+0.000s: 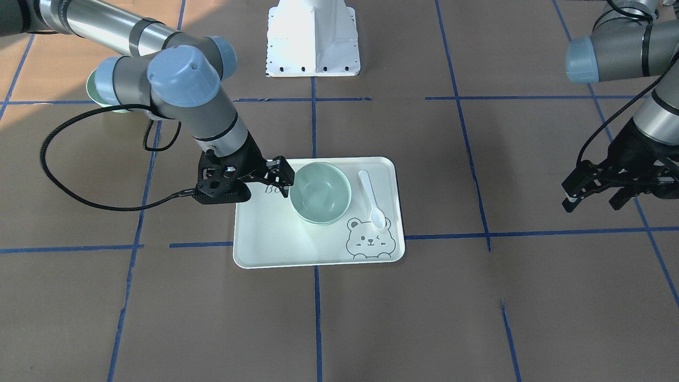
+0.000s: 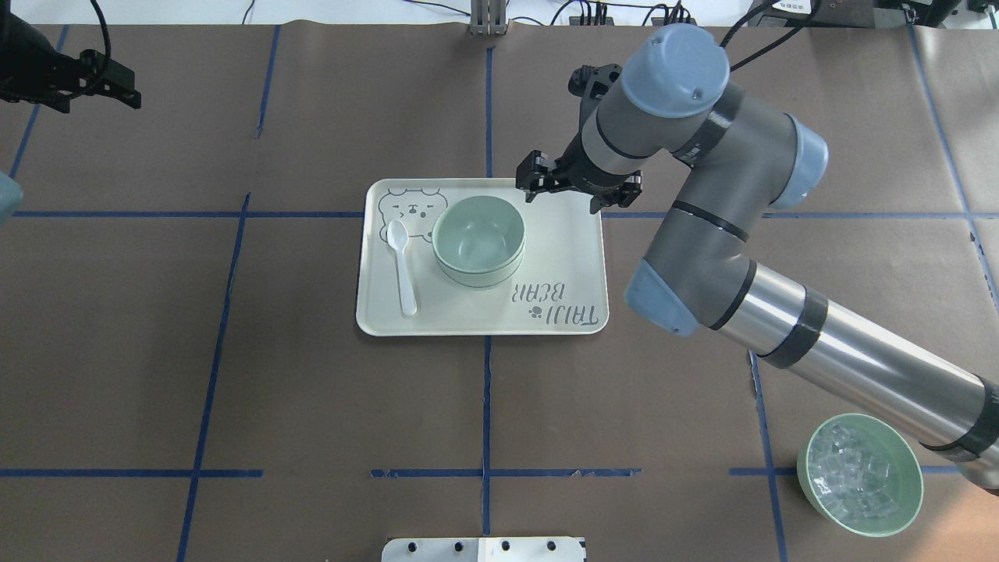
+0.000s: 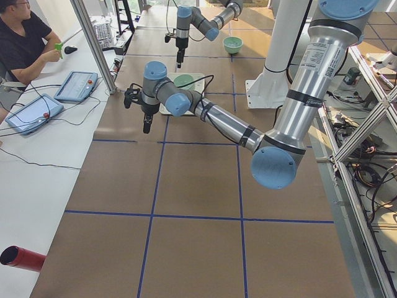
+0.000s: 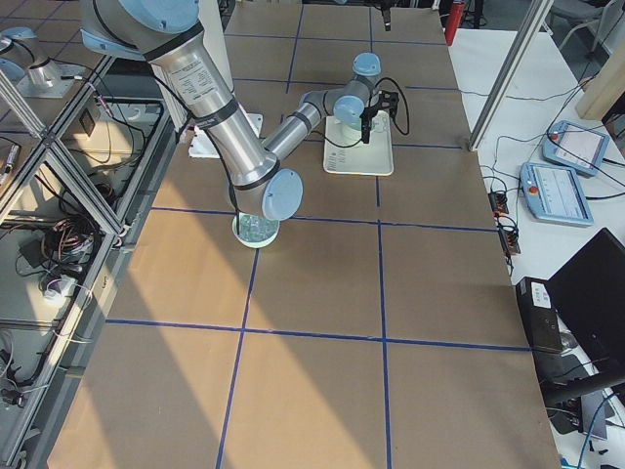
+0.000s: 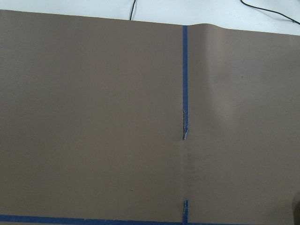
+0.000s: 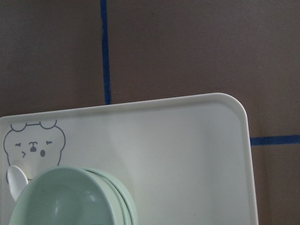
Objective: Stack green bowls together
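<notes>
The pale mint-green bowls (image 2: 478, 240) sit nested in one stack in the middle of the white bear tray (image 2: 562, 257). The stack also shows in the front view (image 1: 320, 192) and at the bottom left of the right wrist view (image 6: 70, 199), where several rims lie one inside another. My right gripper (image 2: 576, 190) is open and empty, just above the tray's far right corner, beside the stack and apart from it (image 1: 285, 178). My left gripper (image 1: 593, 195) is open and empty, far off the tray at the table's far left (image 2: 117, 84).
A white spoon (image 2: 403, 267) lies on the tray next to the bear drawing. A green bowl of clear ice-like cubes (image 2: 860, 474) stands at the near right, partly under my right arm. The robot's white base (image 1: 313, 37) stands on the near side of the tray.
</notes>
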{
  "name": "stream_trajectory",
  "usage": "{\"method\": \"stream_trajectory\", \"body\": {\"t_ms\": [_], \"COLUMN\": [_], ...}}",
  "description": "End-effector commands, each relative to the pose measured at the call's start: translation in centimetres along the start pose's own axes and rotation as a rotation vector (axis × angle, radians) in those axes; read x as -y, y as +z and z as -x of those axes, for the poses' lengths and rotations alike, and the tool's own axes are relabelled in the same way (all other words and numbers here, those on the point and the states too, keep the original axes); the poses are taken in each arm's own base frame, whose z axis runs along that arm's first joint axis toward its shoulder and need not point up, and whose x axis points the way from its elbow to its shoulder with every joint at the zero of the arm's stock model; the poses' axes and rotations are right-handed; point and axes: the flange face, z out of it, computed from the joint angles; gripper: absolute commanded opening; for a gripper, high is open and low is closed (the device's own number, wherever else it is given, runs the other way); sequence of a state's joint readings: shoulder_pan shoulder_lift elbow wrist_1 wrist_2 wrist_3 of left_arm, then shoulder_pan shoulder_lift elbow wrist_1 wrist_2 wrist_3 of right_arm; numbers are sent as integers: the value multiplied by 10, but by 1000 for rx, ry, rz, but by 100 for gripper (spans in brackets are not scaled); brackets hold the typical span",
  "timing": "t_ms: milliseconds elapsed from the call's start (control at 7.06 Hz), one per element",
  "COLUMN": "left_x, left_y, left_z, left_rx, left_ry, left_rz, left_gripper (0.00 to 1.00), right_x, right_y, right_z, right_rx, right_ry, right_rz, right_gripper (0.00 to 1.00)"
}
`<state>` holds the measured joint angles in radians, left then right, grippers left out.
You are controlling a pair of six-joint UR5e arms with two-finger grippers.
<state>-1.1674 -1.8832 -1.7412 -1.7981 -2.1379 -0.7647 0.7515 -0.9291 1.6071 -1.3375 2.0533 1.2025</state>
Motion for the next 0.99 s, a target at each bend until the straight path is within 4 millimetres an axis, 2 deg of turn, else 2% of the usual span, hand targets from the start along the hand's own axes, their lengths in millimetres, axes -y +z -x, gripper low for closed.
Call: {"method": "stream_trajectory", "body": {"t_ms": [0,283,425,566,708,850], "left_x": [-4,-9,-24,-36,-38,-38], "left_y": [-4,-22,-18,-18,-19,-22], "left_z": [38,100,138,174,202,234], "left_rx": [8,1,27,55,85,107], "left_ry": [53,107,160,192,225,260], "left_rz": [26,43,65,89,141,181], "left_gripper": [100,100,100,100,100,100], "right_x": [29,33,32,32,34,33], "right_y": [-51,-80,-90,-107,-126,-138], "right_z": [-98,-193,-250,-320,-390,-445], "right_rx": [4,-22,-52,-74,-115,-150], "right_ry": [-64,-155,-194,-267,-309,-340], "right_rz": [6,22,30,49,45,47], "right_gripper": [100,100,100,100,100,100]}}
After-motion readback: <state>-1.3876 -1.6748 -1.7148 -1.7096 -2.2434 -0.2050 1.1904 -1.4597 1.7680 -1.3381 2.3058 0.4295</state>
